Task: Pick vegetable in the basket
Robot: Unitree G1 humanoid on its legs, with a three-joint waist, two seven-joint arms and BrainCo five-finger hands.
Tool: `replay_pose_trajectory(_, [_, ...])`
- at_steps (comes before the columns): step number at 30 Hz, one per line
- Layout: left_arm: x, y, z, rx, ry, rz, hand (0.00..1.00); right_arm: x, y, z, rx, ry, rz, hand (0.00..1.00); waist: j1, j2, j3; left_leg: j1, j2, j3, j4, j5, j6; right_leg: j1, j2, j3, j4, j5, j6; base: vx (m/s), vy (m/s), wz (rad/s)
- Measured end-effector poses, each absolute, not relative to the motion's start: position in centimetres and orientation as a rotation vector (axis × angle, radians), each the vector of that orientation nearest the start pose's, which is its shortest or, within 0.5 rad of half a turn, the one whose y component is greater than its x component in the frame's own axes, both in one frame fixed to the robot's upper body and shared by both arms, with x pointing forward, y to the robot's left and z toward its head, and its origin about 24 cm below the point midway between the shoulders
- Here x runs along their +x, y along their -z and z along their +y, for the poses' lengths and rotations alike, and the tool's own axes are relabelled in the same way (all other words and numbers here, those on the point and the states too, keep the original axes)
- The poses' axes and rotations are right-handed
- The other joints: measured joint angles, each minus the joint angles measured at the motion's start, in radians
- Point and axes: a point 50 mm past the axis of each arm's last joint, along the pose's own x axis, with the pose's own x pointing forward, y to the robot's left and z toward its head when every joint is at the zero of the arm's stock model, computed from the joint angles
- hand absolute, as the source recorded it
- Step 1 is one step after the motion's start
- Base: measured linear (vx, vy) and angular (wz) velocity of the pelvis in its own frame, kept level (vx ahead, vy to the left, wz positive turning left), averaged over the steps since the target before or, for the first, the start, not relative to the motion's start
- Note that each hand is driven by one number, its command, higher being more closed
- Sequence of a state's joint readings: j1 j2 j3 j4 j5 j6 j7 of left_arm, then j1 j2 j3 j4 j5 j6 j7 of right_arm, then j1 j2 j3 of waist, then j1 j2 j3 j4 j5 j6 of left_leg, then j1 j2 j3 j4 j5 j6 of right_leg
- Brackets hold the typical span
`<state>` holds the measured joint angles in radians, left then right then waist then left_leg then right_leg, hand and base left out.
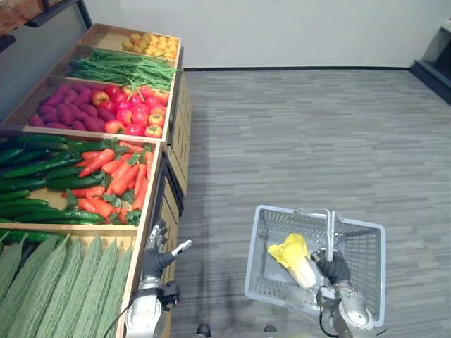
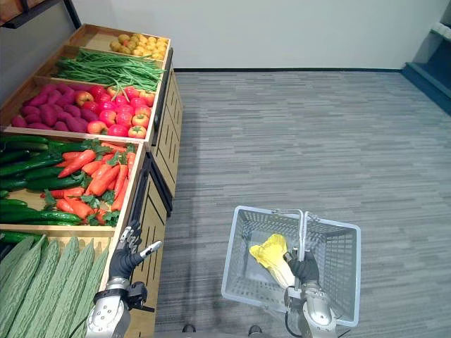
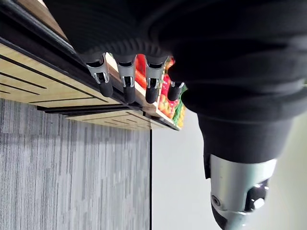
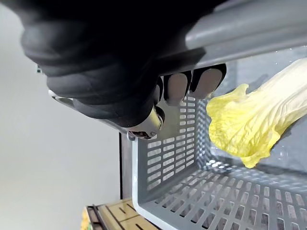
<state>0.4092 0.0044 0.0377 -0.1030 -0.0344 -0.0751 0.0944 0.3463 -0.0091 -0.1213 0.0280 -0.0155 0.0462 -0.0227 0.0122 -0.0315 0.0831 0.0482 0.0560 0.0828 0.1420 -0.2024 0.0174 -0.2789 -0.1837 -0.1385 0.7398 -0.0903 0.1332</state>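
Cabbage (image 1: 294, 259) lies inside the grey basket (image 1: 366, 255), which you are carrying by its handle (image 1: 330, 224).
Your right hand (image 1: 335, 269) has its fingers curled round that handle, just above the pale yellow leaves. Your left hand (image 1: 155, 259) hovers with straight, spread fingers, holding nothing, just beside the front edge of the wooden stand (image 1: 184, 120), near the carrots (image 1: 113, 179) and the ridged green gourds (image 1: 63, 289).

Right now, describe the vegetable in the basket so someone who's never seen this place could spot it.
Beside the wooden produce stand, over the grey floor, the right hand holds a grey slatted basket by its handle. In it lies a cabbage with ruffled yellow leaves and a pale white stalk. It is the basket's sole item, and the only yellow leafy thing here.
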Motion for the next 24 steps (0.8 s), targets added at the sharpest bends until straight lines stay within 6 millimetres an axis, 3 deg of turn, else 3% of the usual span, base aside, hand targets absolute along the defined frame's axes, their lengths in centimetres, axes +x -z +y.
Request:
replay_pose_trajectory(1, [16.3, 0.7, 18.7, 0.013, -0.251, 0.208, 0.00, 16.0, 3.7, -20.2, -0.045, 0.239, 0.409, 1.00, -0.009, 0.000, -0.001, 0.015, 0.018, -0.012, 0.027, -0.040, 0.009, -0.039, 0.005, -0.001, 0.016, -0.066, -0.035, 0.26, -0.019, 0.22])
replay_pose_trajectory(5, [18.1, 0.1, 18.6, 0.018, -0.243, 0.160, 0.00, 16.6, 3.0, -20.9, -0.055, 0.273, 0.372, 1.00, -0.013, 0.011, 0.005, 0.030, 0.048, -0.065, 0.059, -0.099, -0.014, -0.128, 0.046, 0.025, -0.231, -0.060, -0.051, 0.40, -0.104, 0.41])
replay_pose_trajectory(7, [18.8, -0.3, 18.5, 0.044, -0.249, 0.139, 0.00, 16.8, 2.7, -21.6, -0.087, 0.293, 0.362, 1.00, -0.035, 0.004, 0.005, 0.058, 0.064, -0.113, 0.074, -0.138, -0.075, -0.099, 0.095, 0.118, -0.487, 0.052, -0.059, 0.55, -0.287, 0.84])
replay_pose_trajectory(8, [18.8, -0.1, 18.4, 0.051, -0.247, 0.147, 0.00, 16.7, 2.8, -21.9, -0.106, 0.296, 0.369, 1.00, -0.049, 0.021, 0.015, 0.089, 0.083, -0.141, 0.093, -0.165, -0.094, -0.075, 0.111, 0.136, -0.457, 0.146, -0.047, 0.53, -0.299, 0.70])
replay_pose_trajectory(9, [18.8, 0.1, 18.0, 0.034, -0.248, 0.155, 0.00, 16.8, 2.6, -22.1, -0.124, 0.294, 0.366, 1.00, -0.050, 0.050, 0.015, 0.090, 0.108, -0.150, 0.114, -0.168, -0.097, -0.073, 0.127, 0.109, -0.422, 0.110, -0.062, 0.52, -0.283, 0.49])
replay_pose_trajectory(11, [18.9, -0.2, 17.4, -0.004, -0.258, 0.138, 0.00, 17.3, 2.1, -21.8, -0.140, 0.276, 0.340, 1.00, -0.033, 0.065, 0.013, 0.054, 0.125, -0.166, 0.251, -0.108, -0.111, -0.067, 0.143, 0.083, -0.336, 0.031, -0.095, 0.49, -0.268, 0.19])
replay_pose_trajectory(12, [19.1, -0.6, 16.7, -0.028, -0.255, 0.117, 0.00, 17.5, 1.6, -21.7, -0.146, 0.264, 0.317, 1.00, -0.021, 0.074, 0.013, -0.023, 0.144, -0.170, 0.438, -0.032, -0.113, -0.019, 0.154, 0.055, -0.340, -0.004, -0.117, 0.49, -0.300, 0.29])
replay_pose_trajectory(13, [19.2, -0.7, 16.5, -0.030, -0.247, 0.111, 0.00, 17.5, 1.4, -21.6, -0.148, 0.263, 0.309, 1.00, -0.019, 0.078, 0.014, -0.064, 0.159, -0.167, 0.529, 0.021, -0.111, 0.014, 0.162, 0.039, -0.359, -0.012, -0.126, 0.58, -0.339, 0.44])
replay_pose_trajectory(14, [19.3, -0.9, 16.3, -0.032, -0.241, 0.103, 0.00, 17.7, 1.1, -21.4, -0.147, 0.255, 0.295, 1.00, -0.011, 0.079, 0.015, -0.127, 0.195, -0.142, 0.689, 0.053, -0.113, 0.085, 0.175, 0.021, -0.410, -0.020, -0.139, 0.46, -0.240, 0.38])
replay_pose_trajectory(15, [19.4, -1.1, 16.2, -0.035, -0.239, 0.094, 0.00, 17.8, 0.7, -21.4, -0.147, 0.262, 0.276, 1.00, 0.001, 0.080, 0.016, -0.177, 0.230, -0.074, 0.803, 0.043, -0.106, 0.161, 0.184, 0.006, -0.466, -0.025, -0.149, 0.44, -0.215, 0.35])
replay_pose_trajectory(17, [19.4, -1.3, 16.2, -0.041, -0.238, 0.083, 0.00, 18.1, 0.0, -21.5, -0.151, 0.280, 0.240, 1.00, 0.004, 0.072, 0.023, -0.250, 0.256, 0.039, 0.866, 0.019, -0.074, 0.265, 0.178, -0.022, -0.543, -0.026, -0.151, 0.40, -0.131, 0.41])
replay_pose_trajectory(20, [19.5, -1.7, 16.3, -0.045, -0.246, 0.063, 0.00, 18.4, -0.6, -22.2, -0.155, 0.306, 0.200, 1.00, 0.018, 0.085, 0.024, -0.310, 0.255, 0.161, 0.729, -0.006, -0.069, 0.335, 0.164, -0.060, -0.596, -0.028, -0.148, 0.28, -0.002, 0.42])
replay_pose_trajectory(21, [19.7, -1.9, 16.2, -0.046, -0.251, 0.053, 0.00, 18.2, -0.6, -22.8, -0.156, 0.331, 0.200, 1.00, 0.018, 0.089, 0.025, -0.324, 0.251, 0.249, 0.587, 0.024, -0.064, 0.359, 0.158, -0.097, -0.600, -0.037, -0.133, 0.25, 0.076, 0.94])
replay_pose_trajectory(22, [19.9, -2.1, 16.3, -0.040, -0.253, 0.041, 0.00, 17.6, -0.2, -23.4, -0.156, 0.368, 0.218, 1.00, 0.012, 0.090, 0.021, -0.318, 0.247, 0.363, 0.483, 0.059, -0.021, 0.382, 0.160, -0.138, -0.595, -0.062, -0.103, 0.26, 0.074, 1.20])
replay_pose_trajectory(23, [20.0, -2.2, 16.5, -0.031, -0.252, 0.038, 0.00, 17.4, 0.2, -23.6, -0.151, 0.381, 0.236, 1.00, -0.002, 0.079, 0.015, -0.306, 0.235, 0.388, 0.452, 0.056, -0.017, 0.389, 0.145, -0.154, -0.590, -0.075, -0.098, 0.27, 0.096, 1.59])
replay_pose_trajectory(24, [20.5, -2.7, 16.5, -0.020, -0.241, 0.012, 0.00, 17.1, 0.9, -24.3, -0.145, 0.412, 0.268, 1.00, -0.015, 0.055, 0.015, -0.287, 0.202, 0.449, 0.386, 0.051, 0.024, 0.387, 0.117, -0.183, -0.582, -0.082, -0.093, 0.30, 0.137, 1.58])
